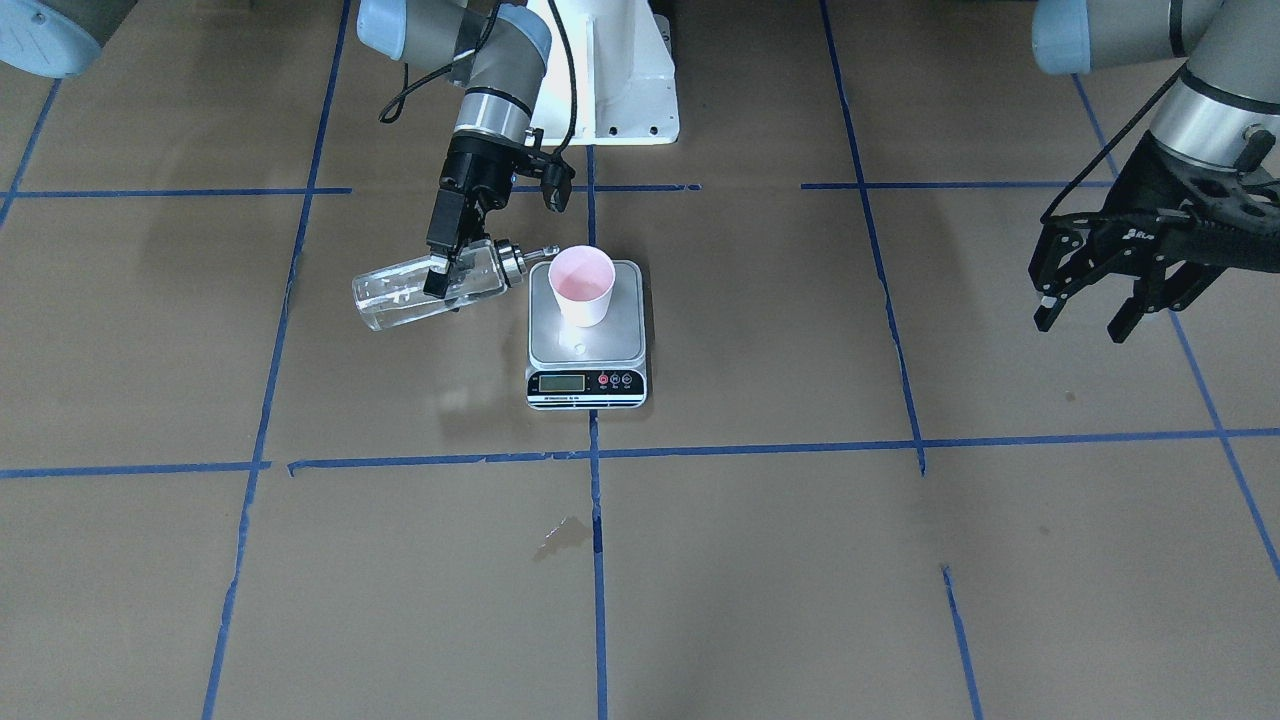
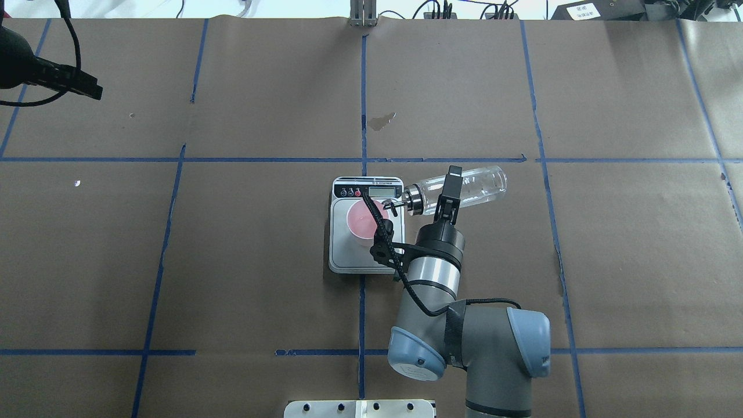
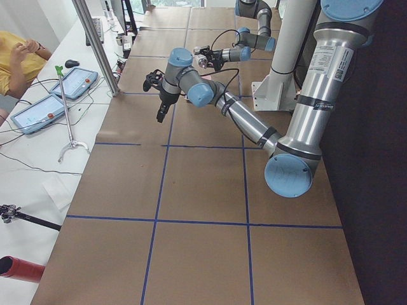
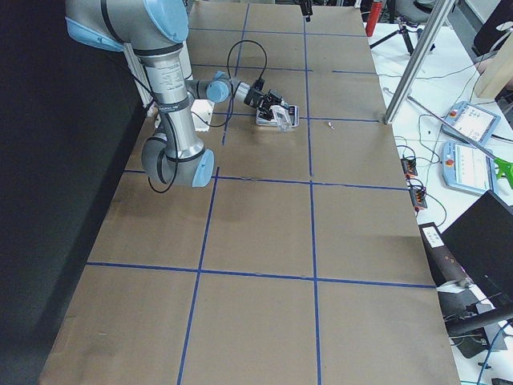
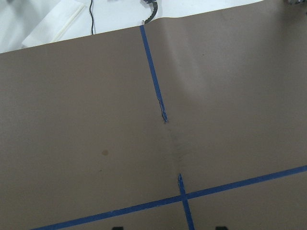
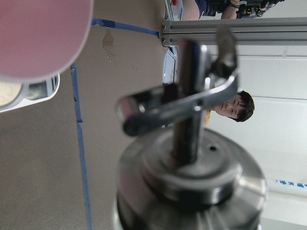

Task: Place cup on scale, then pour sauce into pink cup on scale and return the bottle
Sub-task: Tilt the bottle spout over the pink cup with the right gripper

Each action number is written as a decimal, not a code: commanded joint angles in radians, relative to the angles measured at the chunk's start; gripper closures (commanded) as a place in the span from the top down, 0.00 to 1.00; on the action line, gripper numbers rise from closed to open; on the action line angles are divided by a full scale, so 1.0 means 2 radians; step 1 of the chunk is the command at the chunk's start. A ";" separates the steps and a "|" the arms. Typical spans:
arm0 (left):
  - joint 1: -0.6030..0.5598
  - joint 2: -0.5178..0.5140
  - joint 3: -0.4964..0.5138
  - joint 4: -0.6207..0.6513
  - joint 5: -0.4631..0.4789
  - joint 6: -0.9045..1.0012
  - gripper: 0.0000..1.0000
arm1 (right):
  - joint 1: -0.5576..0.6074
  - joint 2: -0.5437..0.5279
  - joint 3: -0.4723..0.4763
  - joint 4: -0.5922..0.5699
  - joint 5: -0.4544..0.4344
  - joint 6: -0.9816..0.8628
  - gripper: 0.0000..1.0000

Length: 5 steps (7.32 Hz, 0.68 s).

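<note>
1. Your right gripper [image 1: 440, 275] is pinching the small clear glass bottle [image 1: 390, 298], tipped nearly flat. Its spout is at the rim of the pale pink paper cup [image 1: 582, 285] on the flat white scale [image 1: 587, 350], mid brown table [image 1: 800, 560].
2. You'd want the spout fully over the cup's mouth, then tip slowly.
3. Your left gripper [image 1: 1085, 305] hangs spread open, well off toward the table's left end, so there's no crowding.

1. This is a robotics lab: two grey-and-blue jointed arms, the left arm [image 3: 305, 121] and the right arm [image 2: 432, 278], stand at a white pedestal [image 1: 610, 80].
2. The worktop [image 2: 261, 261] is covered in brown paper and gridded with blue tape [image 2: 364, 87].
3. A white side table [image 3: 38, 171] holds touchscreen pendants [image 3: 75, 81] and cables [image 3: 25, 162]; an aluminium post [image 3: 95, 44] rises at its edge.
4. A person [image 3: 16, 60] sits at it.
</note>
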 commanded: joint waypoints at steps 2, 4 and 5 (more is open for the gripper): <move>0.000 0.001 0.000 0.000 -0.001 -0.001 0.71 | 0.005 0.012 -0.008 -0.001 -0.026 -0.051 0.00; 0.000 0.001 -0.003 0.000 -0.001 -0.003 0.71 | 0.006 0.012 -0.011 -0.001 -0.045 -0.092 0.00; 0.000 0.001 -0.002 0.000 -0.001 -0.004 0.71 | 0.006 0.013 -0.011 -0.001 -0.054 -0.120 0.00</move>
